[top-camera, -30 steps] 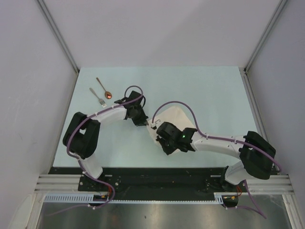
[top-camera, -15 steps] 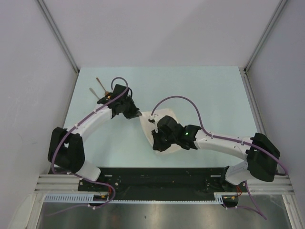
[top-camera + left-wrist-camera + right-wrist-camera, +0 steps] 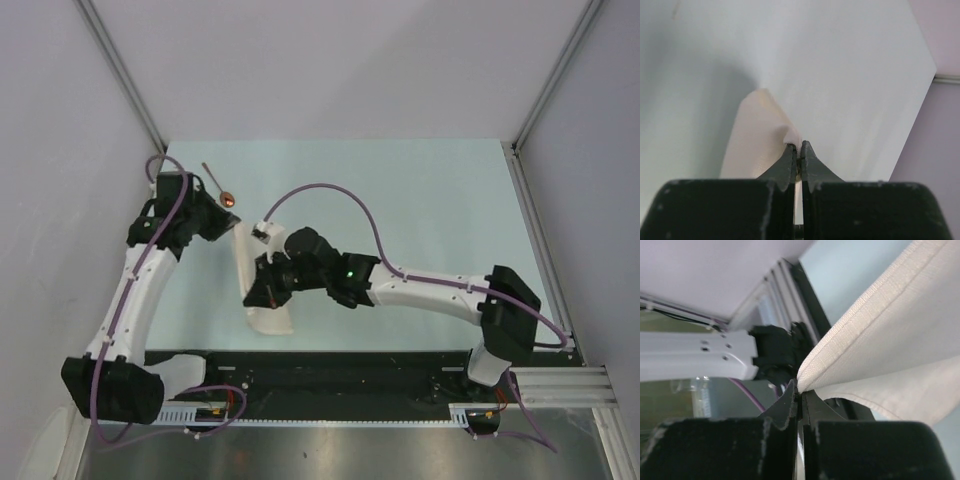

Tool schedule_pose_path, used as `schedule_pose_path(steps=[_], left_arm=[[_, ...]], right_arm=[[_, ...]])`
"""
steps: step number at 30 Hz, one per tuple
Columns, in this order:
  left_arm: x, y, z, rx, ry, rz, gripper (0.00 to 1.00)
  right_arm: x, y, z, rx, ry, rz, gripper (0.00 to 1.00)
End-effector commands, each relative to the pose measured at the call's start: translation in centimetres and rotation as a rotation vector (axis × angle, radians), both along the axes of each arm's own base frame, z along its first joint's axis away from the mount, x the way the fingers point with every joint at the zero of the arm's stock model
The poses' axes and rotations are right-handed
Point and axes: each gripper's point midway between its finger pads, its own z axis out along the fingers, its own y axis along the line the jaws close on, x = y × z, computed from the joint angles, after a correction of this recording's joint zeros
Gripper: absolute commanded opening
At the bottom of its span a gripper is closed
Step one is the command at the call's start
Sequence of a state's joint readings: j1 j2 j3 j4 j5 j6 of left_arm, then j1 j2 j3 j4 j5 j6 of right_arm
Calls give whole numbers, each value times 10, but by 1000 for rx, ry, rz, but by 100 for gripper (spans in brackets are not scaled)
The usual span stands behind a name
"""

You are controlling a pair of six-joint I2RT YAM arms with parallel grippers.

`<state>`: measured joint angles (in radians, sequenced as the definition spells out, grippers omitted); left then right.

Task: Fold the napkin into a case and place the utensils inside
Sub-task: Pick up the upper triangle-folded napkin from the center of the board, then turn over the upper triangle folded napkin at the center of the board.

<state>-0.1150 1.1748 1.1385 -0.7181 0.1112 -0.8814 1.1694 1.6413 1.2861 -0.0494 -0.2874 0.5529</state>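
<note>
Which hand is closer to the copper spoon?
Left. The left hand grips the far end of the napkin, right beside the spoon; the right hand grips its near end, farther off.

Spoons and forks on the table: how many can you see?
1. The spoon lies far left on the table, beside the left arm. More may hide under that arm.
</note>
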Motion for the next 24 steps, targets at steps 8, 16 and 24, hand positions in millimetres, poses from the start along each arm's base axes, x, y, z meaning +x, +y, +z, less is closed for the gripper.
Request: schedule_pose_path(steps=[8,16,24], left_arm=[[5,54,78,133,-234,115,0],[39,1,16,84,-201,-4,0],[49,-88,-6,42,-210,-140,0]], right_arm=[[-52,61,79,458,178,253,0],[-27,13,8,440,337,156,0],[-29,-59,-52,321,366,58,0]])
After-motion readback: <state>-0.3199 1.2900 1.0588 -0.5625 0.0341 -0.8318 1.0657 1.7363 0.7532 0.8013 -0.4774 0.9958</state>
